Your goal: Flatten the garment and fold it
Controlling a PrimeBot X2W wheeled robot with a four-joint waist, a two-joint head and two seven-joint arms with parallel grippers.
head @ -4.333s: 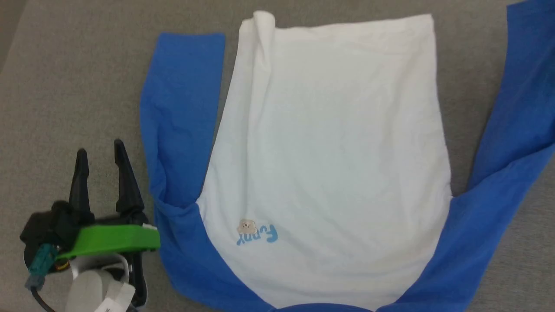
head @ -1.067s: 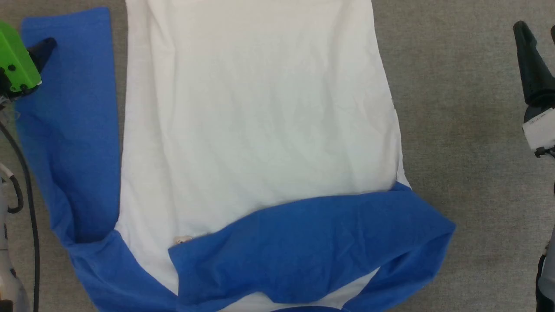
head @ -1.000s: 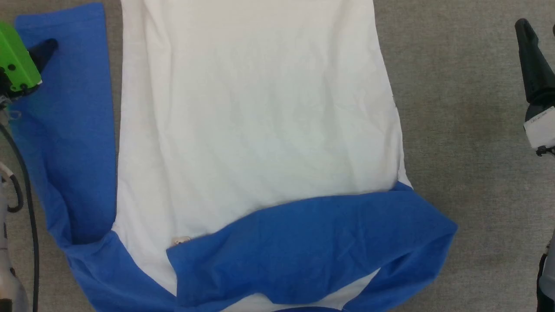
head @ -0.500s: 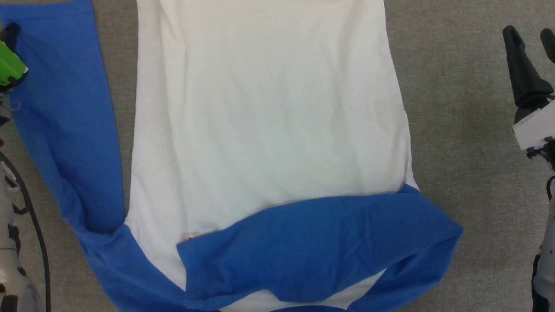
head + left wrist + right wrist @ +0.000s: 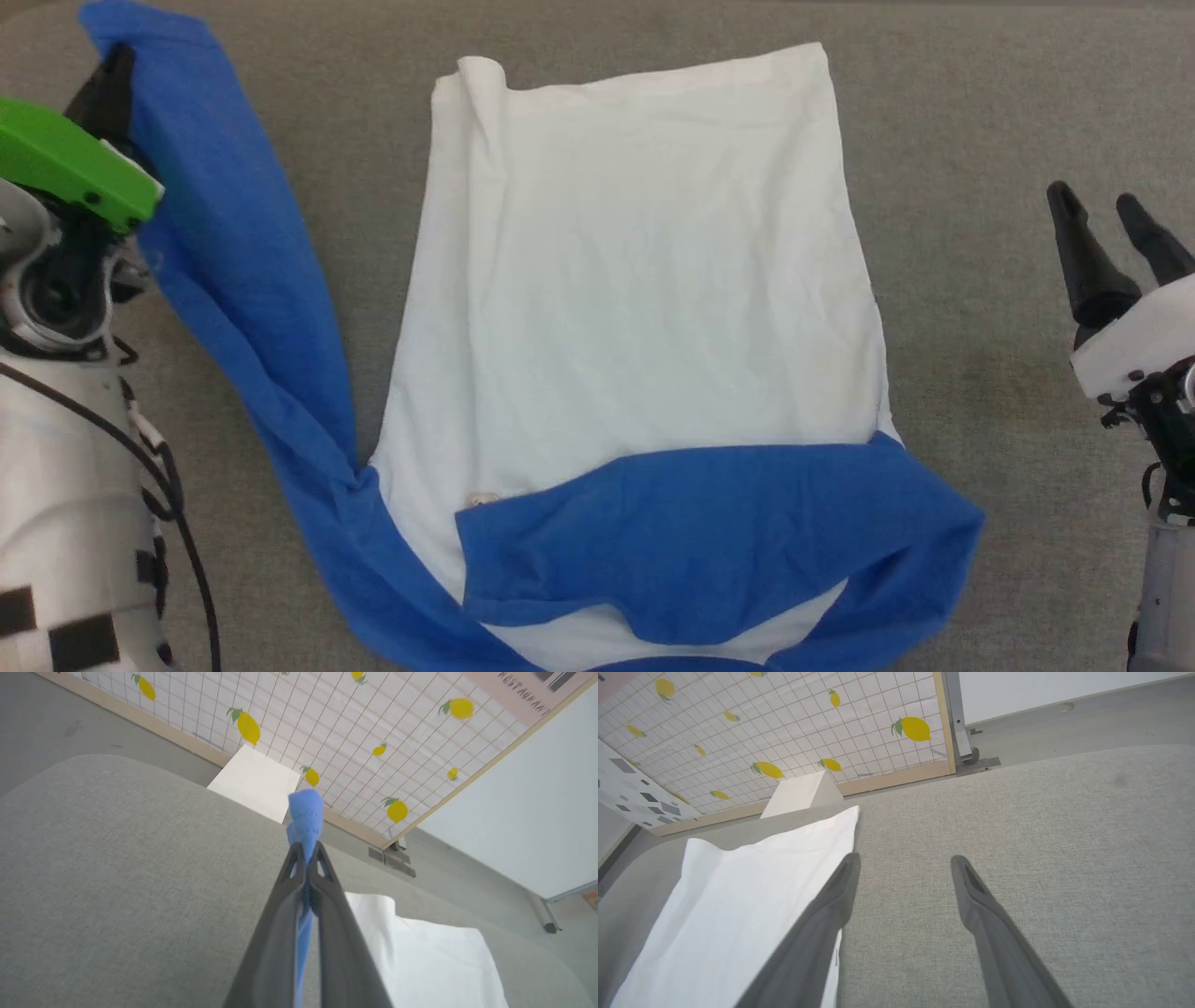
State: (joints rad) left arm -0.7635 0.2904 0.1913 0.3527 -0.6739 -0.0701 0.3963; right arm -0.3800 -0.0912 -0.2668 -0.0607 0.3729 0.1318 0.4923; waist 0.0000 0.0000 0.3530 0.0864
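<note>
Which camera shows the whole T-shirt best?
The head view: the T-shirt lies spread out, one blue sleeve folded across it. The left wrist view shows blue cloth pinched in the left end effector; the right wrist view, part of its white body.

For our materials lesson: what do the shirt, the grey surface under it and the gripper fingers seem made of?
The garment: soft matte knit cloth, likely cotton; it creases and hangs limp from the left gripper. The grey surface: woven upholstery, perhaps padded; fine speckled weave, rounded edge. Fingers of the right gripper: dark matte plastic or rubber, probably; smooth, no shine.
</note>
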